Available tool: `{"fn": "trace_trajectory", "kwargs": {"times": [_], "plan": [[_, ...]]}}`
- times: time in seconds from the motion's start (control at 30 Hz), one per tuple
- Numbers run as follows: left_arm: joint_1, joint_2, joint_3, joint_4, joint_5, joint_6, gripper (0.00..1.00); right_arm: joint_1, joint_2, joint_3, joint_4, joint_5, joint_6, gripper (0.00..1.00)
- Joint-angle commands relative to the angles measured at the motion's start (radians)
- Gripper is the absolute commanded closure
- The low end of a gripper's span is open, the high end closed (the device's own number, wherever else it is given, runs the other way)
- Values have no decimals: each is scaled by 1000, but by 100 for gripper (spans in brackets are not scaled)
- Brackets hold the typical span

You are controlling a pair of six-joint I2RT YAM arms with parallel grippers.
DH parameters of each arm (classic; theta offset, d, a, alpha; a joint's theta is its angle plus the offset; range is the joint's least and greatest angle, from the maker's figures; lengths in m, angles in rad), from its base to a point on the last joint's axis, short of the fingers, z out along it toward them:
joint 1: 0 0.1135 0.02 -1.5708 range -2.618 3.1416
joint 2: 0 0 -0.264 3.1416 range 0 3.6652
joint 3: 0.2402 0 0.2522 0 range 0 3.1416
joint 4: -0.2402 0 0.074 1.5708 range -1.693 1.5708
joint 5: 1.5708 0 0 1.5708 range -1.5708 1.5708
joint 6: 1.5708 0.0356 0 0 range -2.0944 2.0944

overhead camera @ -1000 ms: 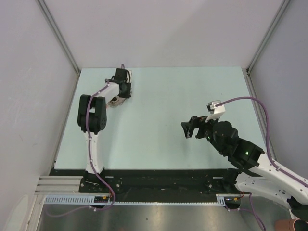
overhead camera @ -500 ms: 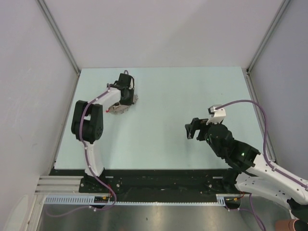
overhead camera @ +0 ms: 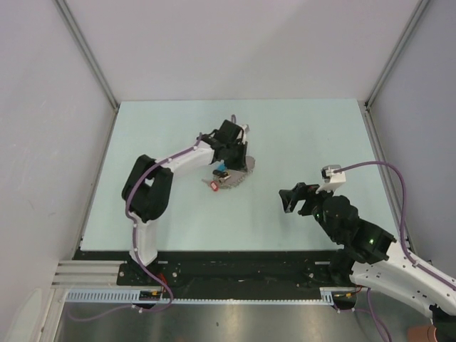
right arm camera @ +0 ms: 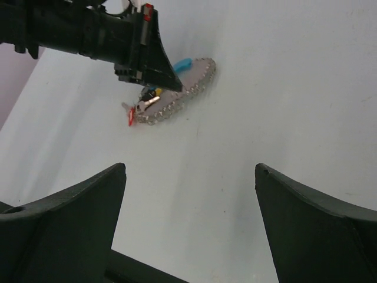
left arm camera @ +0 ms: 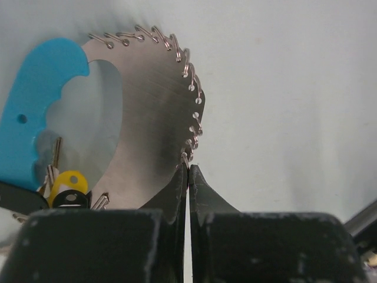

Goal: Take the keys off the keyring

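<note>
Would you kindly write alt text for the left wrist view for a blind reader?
The left gripper is shut on the rim of the silvery keyring, over the pale table. Its light-blue band curves at left, with keys bunched below.

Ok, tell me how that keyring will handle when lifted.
The keyring looks like a flat brushed-metal plate, so probably stiff, not floppy. Pinched at the rim, it will likely tilt. The keys hang loose and should swing.

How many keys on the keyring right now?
4 visible: red-headed key poking out past the keyring rim; yellow-headed key and two dark keys side by side by the blue band. More may hide under the left pincer.
</note>
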Motion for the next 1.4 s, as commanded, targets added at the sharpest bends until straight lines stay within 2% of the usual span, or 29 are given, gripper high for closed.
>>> {"fn": "trace_trajectory", "kwargs": {"times": [0.0,0.07,0.1,0.2,0.27,0.3,0.43,0.47,0.53,0.57,0.7,0.77,0.93,1.07,1.17,1.23,1.37], "plan": [[-27,47,94,67,137,-74,98,-6,-14,6,-6,55,12,6],[-27,53,121,78,197,-78,82,-4,-8,8,-18,92,38,6],[-28,56,153,75,211,-68,63,-6,-5,3,-20,105,48,7],[-16,36,193,50,204,-48,42,-6,6,-5,-3,164,107,7],[-2,-3,203,15,155,-34,36,-7,12,-32,37,194,128,7],[22,-22,191,4,133,-25,24,-12,33,-37,76,198,134,8],[97,-160,106,-37,-21,-14,14,-78,142,-32,138,169,226,12],[113,-192,77,-37,-75,-15,9,-99,166,-32,155,151,267,12],[159,-284,-25,-20,-97,-19,0,-197,270,-37,211,13,320,13],[186,-312,-102,15,-102,-14,0,-234,310,-41,288,-44,317,14],[243,-399,-262,46,-60,-3,0,-380,504,-28,365,-294,375,24],[263,-456,-340,49,-39,-3,0,-414,586,-28,464,-329,375,30],[266,-597,-477,102,-22,14,1,-435,734,-19,656,-480,179,31],[266,-665,-535,110,24,32,1,-440,840,-5,736,-521,99,30],[266,-694,-558,121,7,41,0,-439,937,14,787,-517,88,31],[266,-691,-544,113,15,47,0,-435,1006,15,843,-488,79,35],[280,-694,-535,133,56,34,0,-419,1070,27,905,-494,44,37]]}}
